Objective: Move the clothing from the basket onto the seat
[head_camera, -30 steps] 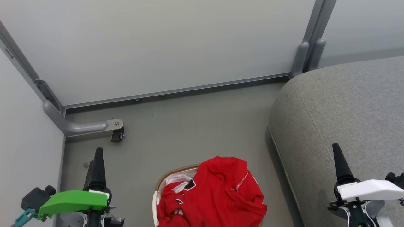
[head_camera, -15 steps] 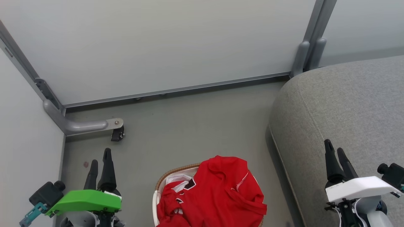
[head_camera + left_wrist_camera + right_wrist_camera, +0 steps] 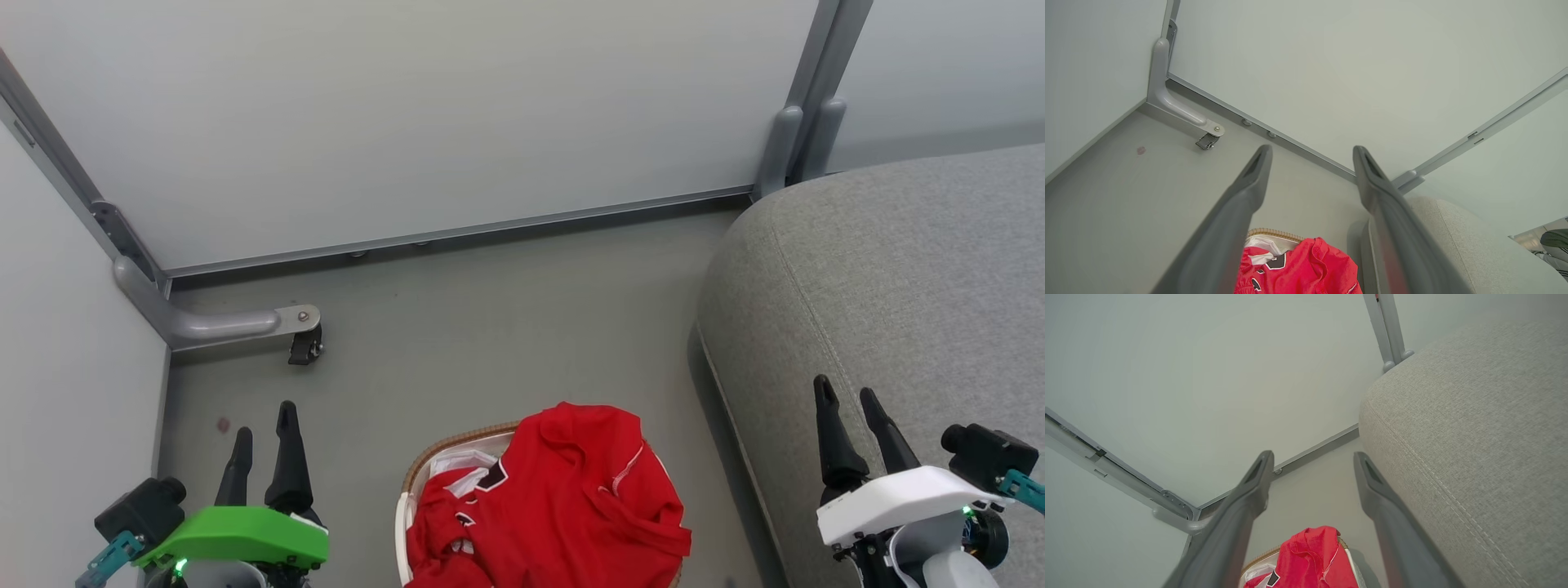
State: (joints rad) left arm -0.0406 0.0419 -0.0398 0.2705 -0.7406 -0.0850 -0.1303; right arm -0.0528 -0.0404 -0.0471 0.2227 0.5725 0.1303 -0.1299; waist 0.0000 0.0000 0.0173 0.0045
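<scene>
Head view, lower left corner: green-capped left gripper (image 3: 264, 420), fingers spread, pointing up-frame over grey floor (image 3: 490, 327), gripping nothing. Lower right: white-capped right gripper (image 3: 845, 389), same deal, spread and empty, framed against the seat (image 3: 898, 269). Bottom centre between them: red clothing (image 3: 563, 498) heaped in the basket (image 3: 441, 453), spilling over its right rim.

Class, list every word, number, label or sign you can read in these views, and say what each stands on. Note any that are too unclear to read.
None can be read.
Jerseys: black marks edged in white, creased and partly hidden; perhaps part of a number, unreadable.
Basket, sofa, wall: no lettering seen.
</scene>
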